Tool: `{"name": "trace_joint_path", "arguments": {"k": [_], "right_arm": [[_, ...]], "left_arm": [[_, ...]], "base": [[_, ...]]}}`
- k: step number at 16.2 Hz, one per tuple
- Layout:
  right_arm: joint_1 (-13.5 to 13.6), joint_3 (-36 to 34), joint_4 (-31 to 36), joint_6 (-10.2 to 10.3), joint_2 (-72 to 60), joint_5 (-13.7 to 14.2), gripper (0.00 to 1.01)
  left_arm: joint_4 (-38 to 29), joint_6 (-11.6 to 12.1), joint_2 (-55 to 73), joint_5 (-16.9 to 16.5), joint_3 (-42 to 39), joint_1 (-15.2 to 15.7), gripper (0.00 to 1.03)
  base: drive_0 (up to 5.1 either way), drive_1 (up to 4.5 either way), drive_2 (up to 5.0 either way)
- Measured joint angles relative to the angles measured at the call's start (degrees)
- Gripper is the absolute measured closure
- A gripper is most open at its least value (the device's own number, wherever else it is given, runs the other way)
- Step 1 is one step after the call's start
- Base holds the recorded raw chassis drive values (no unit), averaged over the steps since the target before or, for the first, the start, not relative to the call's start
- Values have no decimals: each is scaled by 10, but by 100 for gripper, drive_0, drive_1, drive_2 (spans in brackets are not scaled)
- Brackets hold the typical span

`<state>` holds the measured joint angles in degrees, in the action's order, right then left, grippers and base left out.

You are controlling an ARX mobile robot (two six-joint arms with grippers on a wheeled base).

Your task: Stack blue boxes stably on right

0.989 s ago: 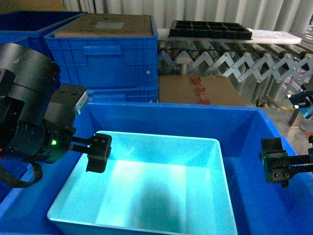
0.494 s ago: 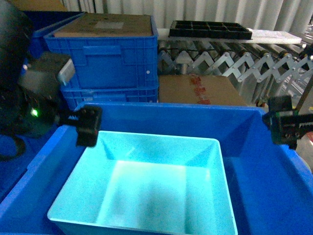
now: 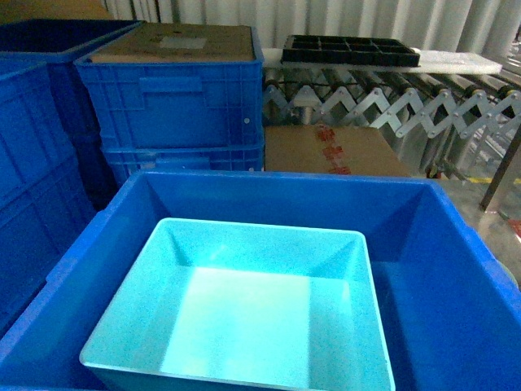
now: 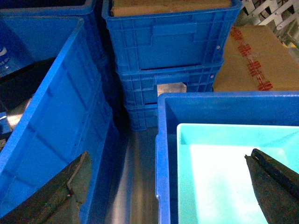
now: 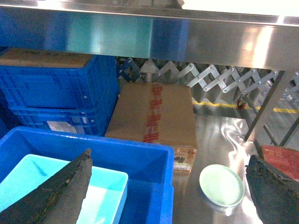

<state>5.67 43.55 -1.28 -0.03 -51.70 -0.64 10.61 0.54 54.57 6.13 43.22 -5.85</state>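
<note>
One light turquoise blue box (image 3: 244, 326) sits empty in the left part of a large royal-blue bin (image 3: 423, 269). Neither gripper shows in the head view. In the left wrist view my left gripper (image 4: 168, 186) is open and holds nothing. It hovers over the bin's left rim (image 4: 163, 140), with the blue box (image 4: 224, 177) below its right finger. In the right wrist view my right gripper (image 5: 170, 191) is also open and empty, high above the bin's right rim (image 5: 145, 163). The blue box (image 5: 105, 191) lies beside its left finger.
Stacked royal-blue ribbed crates (image 3: 179, 98) stand behind the bin, and another deep blue crate (image 4: 51, 130) stands on its left. A taped cardboard box (image 3: 334, 151) and a roller conveyor (image 3: 407, 106) lie behind. A pale green plate (image 5: 222, 185) rests on the steel surface to the bin's right.
Both grippers have pulled away from the turquoise box, the left up and leftward, the right up and rightward, and have left the head view. The box has not moved.
</note>
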Motion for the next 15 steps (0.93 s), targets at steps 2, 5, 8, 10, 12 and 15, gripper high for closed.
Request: {"name": "trace_joint_path", "arguments": {"k": [2, 5, 8, 10, 12, 15], "right_arm": [[16, -20, -33, 0, 73, 14, 3], [14, -5, -17, 0, 40, 35, 3], [14, -40, 74, 0, 63, 65, 16], [-3, -143, 134, 0, 122, 62, 41], [-42, -221, 155, 0, 153, 16, 67], [-56, -287, 179, 0, 207, 8, 99]], "left_arm": [[15, -2, -56, 18, -7, -13, 5], [-15, -7, -28, 10, -6, -14, 5], [-18, -14, -31, 9, -6, -13, 5], [-236, -12, -83, -1, -119, -1, 27], [-306, -12, -124, -13, -204, 12, 53], [-322, -12, -174, -55, -283, 61, 89]], "base": [[0, 0, 0], [0, 0, 0], [0, 0, 0], [0, 0, 0], [0, 0, 0], [0, 0, 0]]}}
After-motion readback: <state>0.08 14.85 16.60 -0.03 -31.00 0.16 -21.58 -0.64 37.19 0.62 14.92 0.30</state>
